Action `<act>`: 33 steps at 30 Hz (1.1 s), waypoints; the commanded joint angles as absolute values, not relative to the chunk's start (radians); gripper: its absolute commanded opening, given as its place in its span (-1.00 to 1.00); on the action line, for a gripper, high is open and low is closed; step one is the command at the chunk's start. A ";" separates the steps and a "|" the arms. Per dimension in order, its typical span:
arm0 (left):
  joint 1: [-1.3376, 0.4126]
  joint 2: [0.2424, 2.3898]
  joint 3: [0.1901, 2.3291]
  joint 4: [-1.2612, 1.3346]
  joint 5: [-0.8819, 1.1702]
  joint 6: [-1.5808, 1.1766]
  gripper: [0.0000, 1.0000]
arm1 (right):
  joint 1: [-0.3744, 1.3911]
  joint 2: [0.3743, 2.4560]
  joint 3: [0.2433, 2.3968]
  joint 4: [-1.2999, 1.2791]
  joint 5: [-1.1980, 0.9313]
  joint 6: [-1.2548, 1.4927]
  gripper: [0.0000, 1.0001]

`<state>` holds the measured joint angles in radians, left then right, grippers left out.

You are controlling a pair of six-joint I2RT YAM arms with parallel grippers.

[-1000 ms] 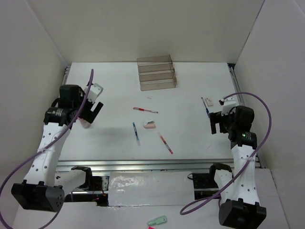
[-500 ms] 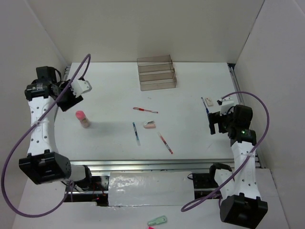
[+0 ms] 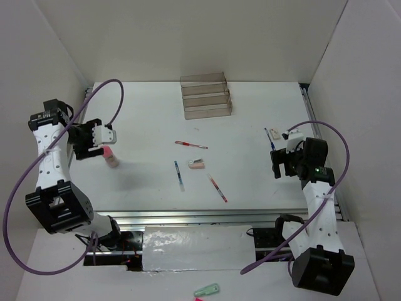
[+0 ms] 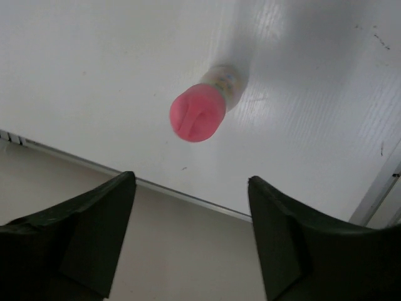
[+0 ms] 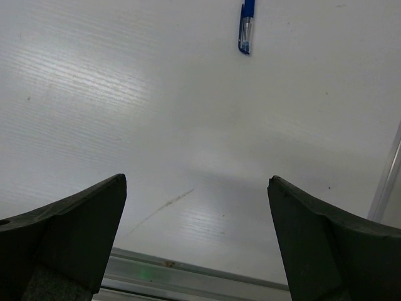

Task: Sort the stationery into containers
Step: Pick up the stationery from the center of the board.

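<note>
The clear smoky organiser point(image 3: 205, 96) stands at the back centre. On the table lie a red pen point(image 3: 191, 145), a blue pen point(image 3: 179, 174), a pink-and-white eraser point(image 3: 196, 165) and a second red pen point(image 3: 217, 188). Another blue pen point(image 3: 270, 138) point(image 5: 246, 25) and a white eraser point(image 3: 274, 132) lie at the right. My left gripper point(image 3: 94, 148) point(image 4: 191, 179) is open and empty, just left of a pink-capped tube point(image 3: 109, 156) point(image 4: 199, 111). My right gripper point(image 3: 279, 164) point(image 5: 197, 179) hangs open and empty, just near of the right blue pen.
White walls close in the table on the left, back and right. A metal rail point(image 3: 207, 216) runs along the near edge. A pale green clip point(image 3: 207, 290) lies on the ledge in front of the arm bases.
My left arm pulled away from the pink-capped tube toward the left wall, then came back beside it. The tube stays on the table. My right arm has shifted only slightly.
</note>
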<state>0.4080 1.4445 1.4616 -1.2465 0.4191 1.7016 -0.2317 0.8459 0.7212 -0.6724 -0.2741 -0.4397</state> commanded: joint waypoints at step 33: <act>0.290 1.723 1.525 -1.270 0.365 1.704 0.71 | -0.196 0.925 0.719 -0.637 -0.256 -0.439 1.00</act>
<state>0.2817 1.7088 1.5078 -1.2366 0.3580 1.7123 -0.2050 0.9215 0.7113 -0.6651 -0.2649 -0.4358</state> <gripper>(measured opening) 0.857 0.998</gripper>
